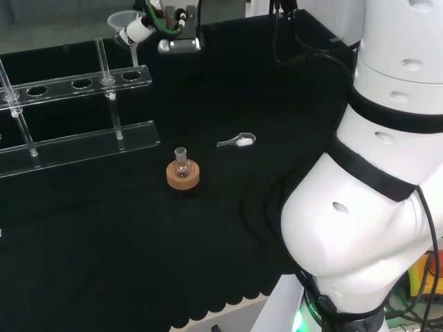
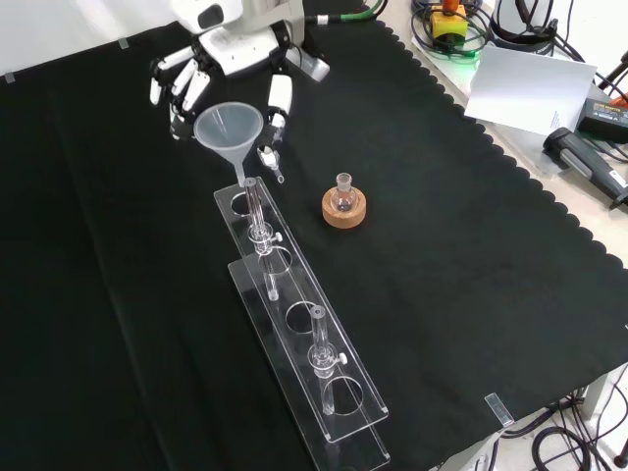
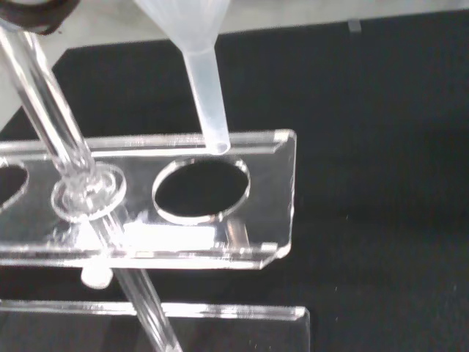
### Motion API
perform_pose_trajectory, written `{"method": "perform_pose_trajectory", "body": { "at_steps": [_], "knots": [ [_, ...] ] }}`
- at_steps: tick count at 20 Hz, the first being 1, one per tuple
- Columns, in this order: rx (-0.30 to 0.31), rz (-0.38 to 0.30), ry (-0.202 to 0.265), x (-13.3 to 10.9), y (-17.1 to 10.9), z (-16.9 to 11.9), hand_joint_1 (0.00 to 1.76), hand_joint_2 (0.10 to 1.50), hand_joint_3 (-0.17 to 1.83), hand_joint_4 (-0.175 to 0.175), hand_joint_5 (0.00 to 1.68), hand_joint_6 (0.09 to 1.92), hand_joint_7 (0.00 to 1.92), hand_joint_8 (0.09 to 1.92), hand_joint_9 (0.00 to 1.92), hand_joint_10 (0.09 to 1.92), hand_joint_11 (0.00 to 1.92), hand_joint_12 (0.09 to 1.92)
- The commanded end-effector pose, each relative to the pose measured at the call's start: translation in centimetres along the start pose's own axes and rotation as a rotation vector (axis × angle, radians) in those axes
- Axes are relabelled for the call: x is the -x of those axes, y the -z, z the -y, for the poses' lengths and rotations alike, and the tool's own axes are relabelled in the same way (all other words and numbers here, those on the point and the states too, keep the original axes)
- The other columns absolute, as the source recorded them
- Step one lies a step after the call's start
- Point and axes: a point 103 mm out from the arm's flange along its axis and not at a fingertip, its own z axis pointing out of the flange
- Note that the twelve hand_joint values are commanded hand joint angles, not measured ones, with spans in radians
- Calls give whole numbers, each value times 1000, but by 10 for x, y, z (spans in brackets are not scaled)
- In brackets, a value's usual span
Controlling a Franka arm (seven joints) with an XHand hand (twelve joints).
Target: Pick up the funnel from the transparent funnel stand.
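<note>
Funnel (image 2: pixel 230 129) hangs pinched in the hand (image 2: pixel 211 69), its spout lifted just clear above the stand's (image 2: pixel 294 324) end hole.

Three cameras on one bench (image 1: pixel 228 228).

The head view looks down from behind the arm's base, white links at three o'clock. The front view faces the arm from above, the hand (image 2: pixel 211 59) at twelve o'clock. The wrist view sits close over the funnel stand (image 3: pixel 146 220). Head and front views share the stand and cork ring (image 1: pixel 183 174).
</note>
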Motion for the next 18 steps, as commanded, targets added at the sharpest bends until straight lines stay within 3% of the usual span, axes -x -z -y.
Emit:
{"method": "perform_pose_trajectory", "body": {
  "at_steps": [1, 7, 9, 18],
  "knots": [
    [27, -5, 0, 13, 16, 1, 668, 680, 304, 25, 668, 87, 891, 355, 547, 562, 0, 917],
    [53, 2, -21, 29, 27, 2, 671, 678, 311, 25, 673, 87, 895, 354, 550, 560, 0, 921],
    [51, 29, -18, 16, 23, 1, 672, 677, 313, 25, 675, 87, 896, 354, 550, 559, 0, 922],
    [51, 39, -37, 32, 32, 11, 675, 657, 358, 23, 686, 87, 909, 342, 561, 542, 0, 950]
  ]
}}
